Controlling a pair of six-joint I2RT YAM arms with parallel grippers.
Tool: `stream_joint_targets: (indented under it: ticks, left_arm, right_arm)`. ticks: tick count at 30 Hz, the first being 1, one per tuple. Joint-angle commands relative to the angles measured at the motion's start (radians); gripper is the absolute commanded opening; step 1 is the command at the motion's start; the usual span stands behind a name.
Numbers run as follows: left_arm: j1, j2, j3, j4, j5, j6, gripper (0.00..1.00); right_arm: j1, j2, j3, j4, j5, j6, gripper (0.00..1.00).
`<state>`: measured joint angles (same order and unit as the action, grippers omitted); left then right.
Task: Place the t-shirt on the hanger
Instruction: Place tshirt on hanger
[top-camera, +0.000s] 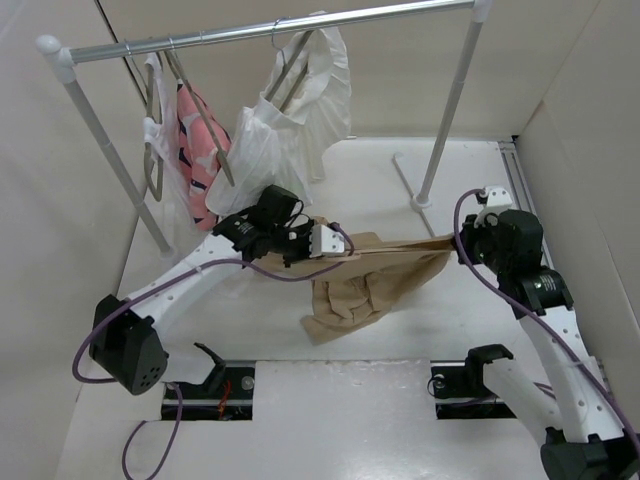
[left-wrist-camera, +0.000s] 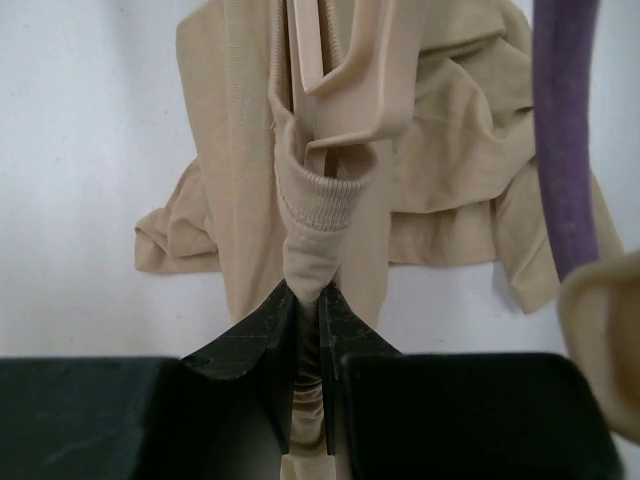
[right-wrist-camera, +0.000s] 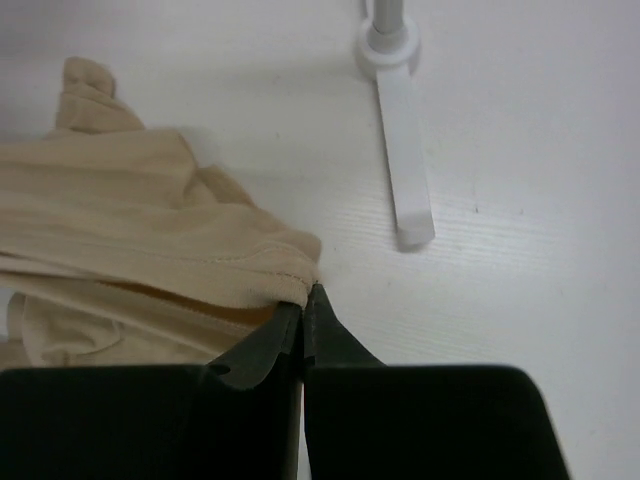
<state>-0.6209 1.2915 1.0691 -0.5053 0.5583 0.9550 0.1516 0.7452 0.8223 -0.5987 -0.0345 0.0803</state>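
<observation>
We can read no writing on the tan t-shirt (top-camera: 350, 295); the pink garment (top-camera: 195, 130) on the clothes rail (top-camera: 270, 30) has a dark blue and white pattern, too small for us to tell whether it includes lettering, and a white pleated garment (top-camera: 310, 90) hangs beside it. The left arm reaches from its base diagonally toward the middle of the desk (top-camera: 400, 340), forearm raised, its purple cable (left-wrist-camera: 565, 130) looping alongside. The left gripper (left-wrist-camera: 308, 290) is pinched narrow on a bunched twist of the t-shirt just below its ribbed collar. In the left wrist view, the pale peach strips of the hanger (left-wrist-camera: 365, 80) run down into that collar. The right arm rises from the near right corner and bends inward, and the right gripper (right-wrist-camera: 303, 295) is closed tight on a stitched edge of the shirt. The upper edge of the fabric stretches in a near-level line between the two grippers, above the desk, while the rest sags in a crumpled heap onto the surface near the left gripper. The rail's white foot (right-wrist-camera: 400, 150) lies beyond the right gripper.
</observation>
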Motion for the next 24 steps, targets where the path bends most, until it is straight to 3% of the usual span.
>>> stream_joint_targets:
  ticks: [1, 4, 7, 11, 16, 17, 18, 20, 21, 24]
  left_arm:
    - [-0.016, 0.060, 0.086, -0.009, -0.124, -0.082, 0.00]
    - [-0.034, 0.078, 0.140, -0.021, -0.095, -0.091, 0.00]
    - [-0.091, 0.078, 0.170, -0.042, -0.058, -0.072, 0.00]
    - [-0.134, 0.078, 0.170, -0.053, -0.047, -0.038, 0.00]
    - [-0.145, 0.069, 0.181, -0.053, -0.029, -0.038, 0.00]
    - [-0.145, 0.069, 0.181, -0.053, -0.029, -0.038, 0.00]
    - [-0.145, 0.069, 0.181, -0.053, -0.029, -0.038, 0.00]
    - [-0.145, 0.069, 0.181, -0.053, -0.041, -0.029, 0.00]
    - [-0.145, 0.069, 0.181, -0.053, -0.041, -0.028, 0.00]
    - [-0.145, 0.069, 0.181, -0.053, -0.041, -0.016, 0.00]
  right_arm:
    - [0.005, 0.023, 0.084, 0.039, -0.132, -0.146, 0.00]
    - [0.075, 0.075, 0.106, 0.027, -0.195, -0.183, 0.00]
    - [0.181, 0.123, 0.094, 0.167, -0.339, -0.197, 0.00]
    - [0.325, 0.178, 0.098, 0.269, -0.387, -0.211, 0.00]
    - [0.370, 0.232, 0.144, 0.164, -0.354, -0.266, 0.00]
    - [0.370, 0.232, 0.155, 0.131, -0.337, -0.295, 0.08]
    - [0.358, 0.232, 0.155, 0.099, -0.328, -0.313, 0.40]
    - [0.349, 0.198, 0.155, 0.013, -0.327, -0.358, 0.55]
    - [0.348, 0.181, 0.155, -0.010, -0.327, -0.391, 0.69]
    - [0.359, 0.093, 0.166, -0.023, -0.340, -0.412, 0.79]
